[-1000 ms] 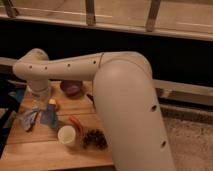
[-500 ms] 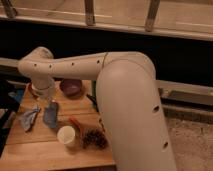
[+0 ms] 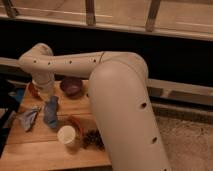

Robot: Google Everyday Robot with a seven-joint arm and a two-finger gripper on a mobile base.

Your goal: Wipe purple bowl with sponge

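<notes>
At the far left of the wooden table (image 3: pixel 35 146), just left of the purple bowl (image 3: pixel 71 86): the gripper (image 3: pixel 45 94), pinched fully closed, hold on anything unclear. Hangs by the blue-grey sponge (image 3: pixel 51 112) just nearer, probably for carrying it to that bowl.

Wooden plank table (image 3: pixel 35 150) at lower left, with speckled grey floor (image 3: pixel 192 142) to its right. Behind is a dark wall panel (image 3: pixel 170 55) with a pale ledge (image 3: pixel 185 90) along its base and metal railing posts (image 3: pixel 90 12) above. Light is dim and warm.
</notes>
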